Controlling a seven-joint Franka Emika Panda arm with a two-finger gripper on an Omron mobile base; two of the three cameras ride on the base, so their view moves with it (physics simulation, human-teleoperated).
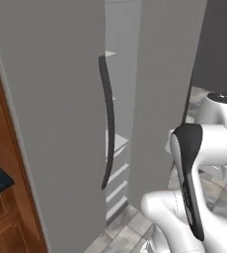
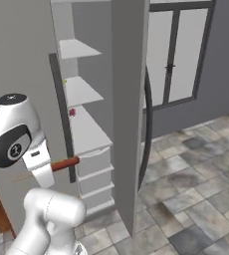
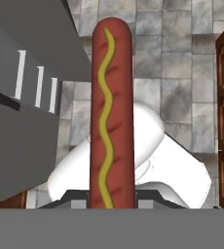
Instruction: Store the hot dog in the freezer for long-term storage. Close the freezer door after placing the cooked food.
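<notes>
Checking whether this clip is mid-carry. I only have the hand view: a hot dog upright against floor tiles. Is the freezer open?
Observer: Yes. In the right base view the door stands swung out, edge-on to the camera, with white shelves exposed beside it.
Operator: Where is the hot dog relative to that opening?
Observer: The hot dog sticks out level from the gripper, pointing toward the drawers below the shelves. It does not look to be inside yet.
Operator: Anything on the shelves?
Observer: A small red item sits at the back of the lowest shelf. It is too small to identify.
</notes>
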